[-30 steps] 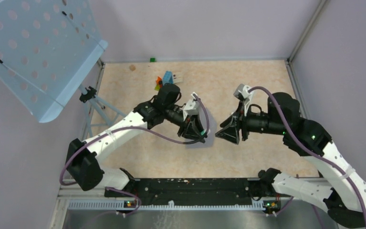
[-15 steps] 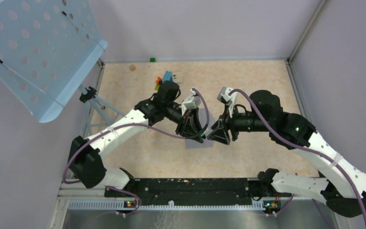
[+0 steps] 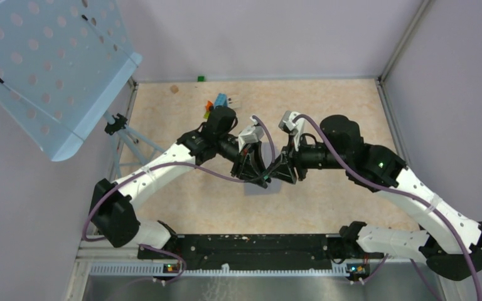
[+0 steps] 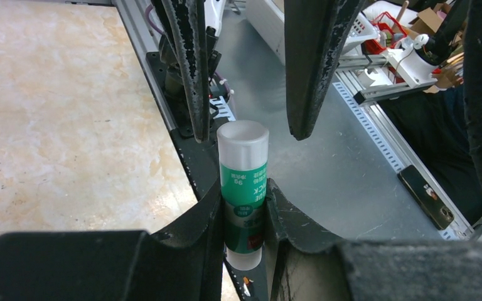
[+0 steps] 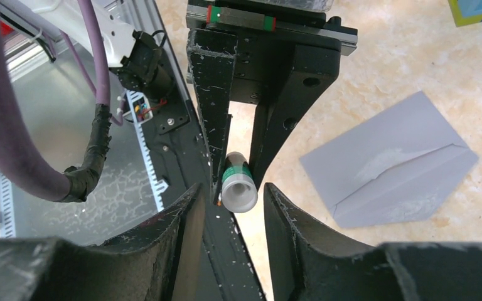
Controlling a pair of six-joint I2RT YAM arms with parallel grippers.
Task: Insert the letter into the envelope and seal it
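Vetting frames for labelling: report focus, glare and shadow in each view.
Left wrist: glue stick label sharp, left gripper's fingers near-black, detail lost. Right wrist: envelope crisp, evenly lit, crease shaded. Top external: even light, soft shadows, glue stick not discernible.

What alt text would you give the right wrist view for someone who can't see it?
The left pincer, at the top of the frame, grips a green-and-white glue stick whose white cap points at the camera, between the open fingers of the right pincer. To the right, the grey envelope lies flat on the tan table.
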